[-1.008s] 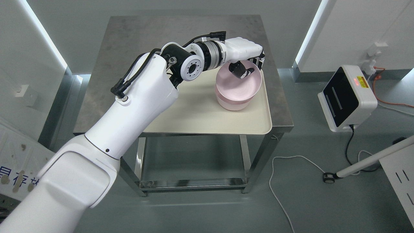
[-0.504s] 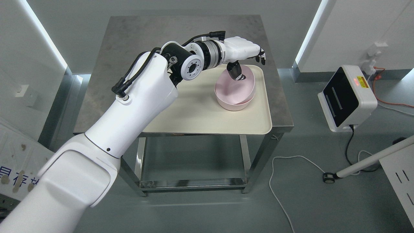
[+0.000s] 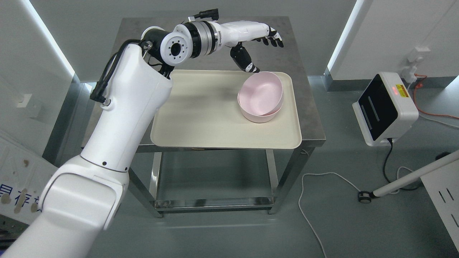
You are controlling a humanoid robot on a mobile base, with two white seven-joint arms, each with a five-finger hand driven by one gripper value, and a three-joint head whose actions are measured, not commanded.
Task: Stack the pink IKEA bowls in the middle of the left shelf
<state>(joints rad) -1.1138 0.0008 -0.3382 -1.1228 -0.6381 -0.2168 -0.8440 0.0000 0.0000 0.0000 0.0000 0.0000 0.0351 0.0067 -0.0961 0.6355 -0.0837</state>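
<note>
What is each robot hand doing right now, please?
Left robot hand: open, fingers spread, holding nothing, above the far edge of the tray, beside the pink bowls.
Right robot hand: not in view.

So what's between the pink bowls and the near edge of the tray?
Nothing: in the head view, bare cream tray runs from the stacked pink bowls to its near edge.

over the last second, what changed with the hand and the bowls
The left hand let go of the upper pink bowl, opened its fingers and lifted up and back, away from the stack. The released bowl settled, slightly tilted, into the lower pink bowl. The lower bowl, the cream tray and the table stayed put.
</note>
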